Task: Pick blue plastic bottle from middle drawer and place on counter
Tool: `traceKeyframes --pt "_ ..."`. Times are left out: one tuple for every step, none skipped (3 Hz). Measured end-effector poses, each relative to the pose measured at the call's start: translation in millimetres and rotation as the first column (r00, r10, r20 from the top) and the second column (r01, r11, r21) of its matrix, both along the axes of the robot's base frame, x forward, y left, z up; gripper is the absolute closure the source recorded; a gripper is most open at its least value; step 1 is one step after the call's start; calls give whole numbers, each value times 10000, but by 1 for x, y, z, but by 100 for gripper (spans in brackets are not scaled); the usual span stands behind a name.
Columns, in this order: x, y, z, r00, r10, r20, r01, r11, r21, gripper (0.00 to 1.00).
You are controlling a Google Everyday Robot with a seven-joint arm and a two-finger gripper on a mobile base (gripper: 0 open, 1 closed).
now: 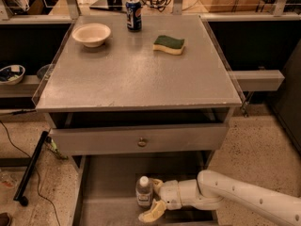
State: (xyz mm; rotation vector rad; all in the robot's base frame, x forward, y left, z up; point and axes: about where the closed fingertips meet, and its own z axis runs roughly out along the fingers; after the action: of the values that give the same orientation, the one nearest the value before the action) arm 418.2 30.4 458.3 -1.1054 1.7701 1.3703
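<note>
**Gripper spread beside the bottle in the open drawer**

Camera view: The bottle stands upright on the flat grey metal floor of the drawer, which is pulled out near the bottom edge. It is small and clear, with a white screw cap and a pale label. The gripper sits just right of it, low in the drawer. Its two cream, rounded fingers are spread wide, one on the far side of the bottle and one on the near side. Whether either finger touches the plastic cannot be told. The smooth white arm runs in from the lower right.

Above the drawer, a grey front carries a round brass knob. The counter is a square, grey, speckled slab with a thin edge and clear plastic guards along its sides. At its far left rests a shallow cream bowl. A dark blue can stands at the far edge. To the right lies a wavy yellow sponge with a green scouring top. The three are well apart from one another.
</note>
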Motion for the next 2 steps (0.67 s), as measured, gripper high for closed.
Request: traceKeyframes --pt "0 0 0 10000 0 0 0 10000 0 0" --pt "4 2 0 9990 -453 1 453 9989 -85 3"
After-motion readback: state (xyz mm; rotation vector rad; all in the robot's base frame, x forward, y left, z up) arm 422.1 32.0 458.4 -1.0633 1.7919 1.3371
